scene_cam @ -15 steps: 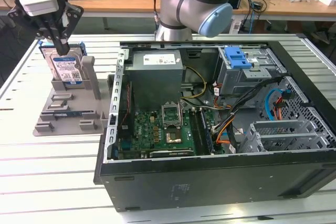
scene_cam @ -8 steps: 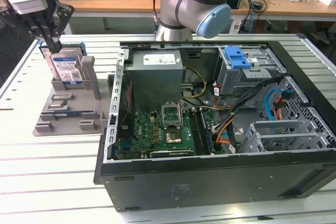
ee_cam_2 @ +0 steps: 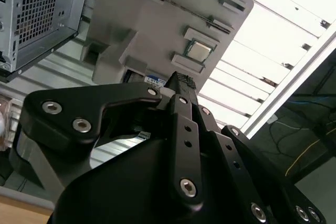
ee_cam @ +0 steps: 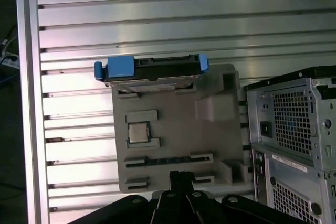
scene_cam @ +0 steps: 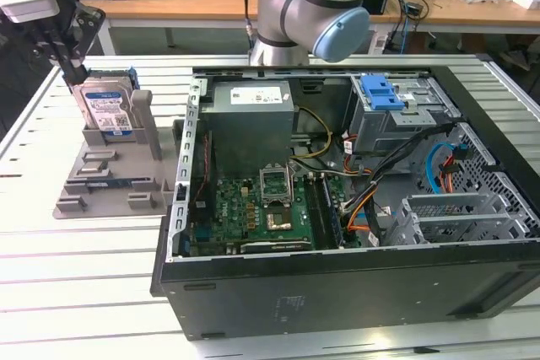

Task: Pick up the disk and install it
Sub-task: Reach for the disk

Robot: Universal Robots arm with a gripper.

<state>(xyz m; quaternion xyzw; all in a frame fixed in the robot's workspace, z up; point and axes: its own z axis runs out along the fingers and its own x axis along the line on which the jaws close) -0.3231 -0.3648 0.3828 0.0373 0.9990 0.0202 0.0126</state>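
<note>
Just beneath the empty pincer (scene_cam: 74,72), jaws together, the disk (scene_cam: 108,103) stands upright in its holder (scene_cam: 110,181); a clean grab likely needs them parted, square to its edge.

No print, even on the disk (scene_cam: 108,105), is legible.

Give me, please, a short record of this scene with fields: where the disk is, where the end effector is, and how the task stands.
disk: upright in the grey holder stand, at the exterior view's left
end effector: at the disk's upper corner; contact cannot be told
computer case: open, lying on the slatted table beside the stand
drive cage: inside the case, blue latch on top
task state: disk not yet picked up or installed
</note>
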